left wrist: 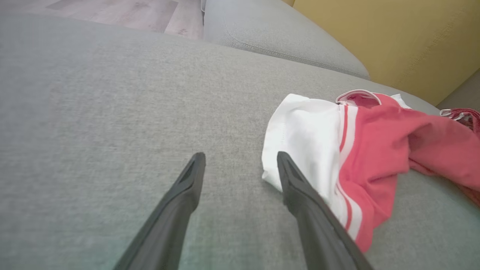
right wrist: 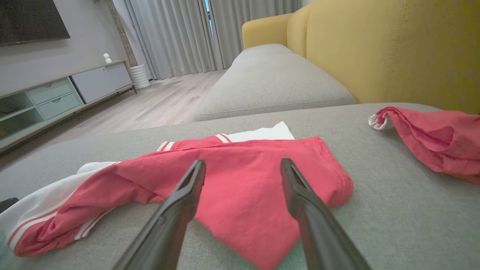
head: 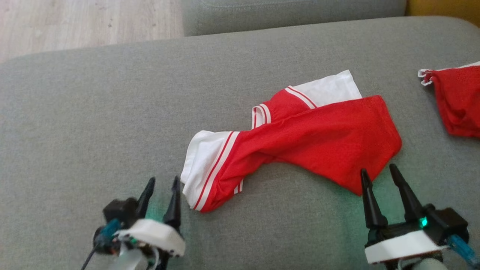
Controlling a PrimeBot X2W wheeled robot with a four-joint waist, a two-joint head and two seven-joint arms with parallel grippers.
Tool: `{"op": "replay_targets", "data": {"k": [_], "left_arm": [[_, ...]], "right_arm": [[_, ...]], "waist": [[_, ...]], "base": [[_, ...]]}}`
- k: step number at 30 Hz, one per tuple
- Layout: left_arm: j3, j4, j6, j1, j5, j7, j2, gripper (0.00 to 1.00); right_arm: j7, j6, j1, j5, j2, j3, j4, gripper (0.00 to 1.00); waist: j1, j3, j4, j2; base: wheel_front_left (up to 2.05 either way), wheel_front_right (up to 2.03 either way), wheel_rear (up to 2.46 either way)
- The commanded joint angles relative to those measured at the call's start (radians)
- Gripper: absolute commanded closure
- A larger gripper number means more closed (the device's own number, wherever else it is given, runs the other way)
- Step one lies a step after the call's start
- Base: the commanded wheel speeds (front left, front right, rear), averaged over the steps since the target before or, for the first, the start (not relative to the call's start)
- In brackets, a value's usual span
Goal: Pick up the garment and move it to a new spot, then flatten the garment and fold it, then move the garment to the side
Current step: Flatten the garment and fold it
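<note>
My left gripper [head: 164, 180] sits low over the grey fabric sofa cushion [head: 82, 112], its two dark fingers parted a moderate way and holding nothing. Just to the right of its inner finger lies the near white hem of the crumpled red fabric garment with white striped hems [head: 300, 142]. In the left wrist view that finger crosses in front of the white cloth, and I cannot tell whether it touches.

My right gripper [head: 378, 169] is likewise spread and empty. Its fingertips are at the garment's near red corner, and the left tip overlaps the cloth's edge in the head view. The garment stretches between my two grippers, twisted in the middle, its second white hem pointing away from me.

Further right, well apart, lies a second red cloth piece with white trim [head: 459, 101]. Beyond the cushion are pale wooden floor [head: 75, 22] and a yellow sofa backrest [right wrist: 393, 48].
</note>
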Motion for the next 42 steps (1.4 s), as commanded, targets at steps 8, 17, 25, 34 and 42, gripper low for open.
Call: {"op": "replay_targets", "data": {"k": [8,17,25,34,42], "left_arm": [[-0.036,0.17,-0.052,-0.142,0.035,0.0,-0.079,0.0],[-0.02,0.283,-0.033,-0.174,0.039,-0.014,-0.114,0.53],[-0.011,0.321,-0.086,-0.17,0.006,-0.014,-0.14,1.0],[0.039,0.131,-0.039,-0.246,0.179,-0.022,0.041,1.0],[0.021,0.074,-0.112,-0.34,0.207,0.05,0.132,1.0]], "right_arm": [[-0.009,-0.001,-0.053,0.0,-0.024,0.026,-0.028,0.0],[-0.009,-0.001,-0.054,-0.003,-0.02,0.023,-0.03,0.0],[-0.009,-0.001,-0.049,-0.01,-0.018,0.02,-0.029,0.0],[-0.009,-0.001,-0.085,-0.003,-0.041,0.005,-0.024,0.0],[-0.009,-0.001,-0.183,0.01,-0.094,-0.007,-0.007,0.0]], "waist": [[-0.0001,0.022,-0.018,0.0],[-0.0001,0.024,-0.024,0.0],[-0.0001,0.012,-0.025,0.0],[-0.0001,0.02,0.0,0.0],[-0.0001,0.072,0.021,0.0]], "base": [[0.0,0.0,0.0],[0.0,0.0,0.0],[0.0,0.0,0.0],[0.0,0.0,0.0],[0.0,0.0,0.0]]}}
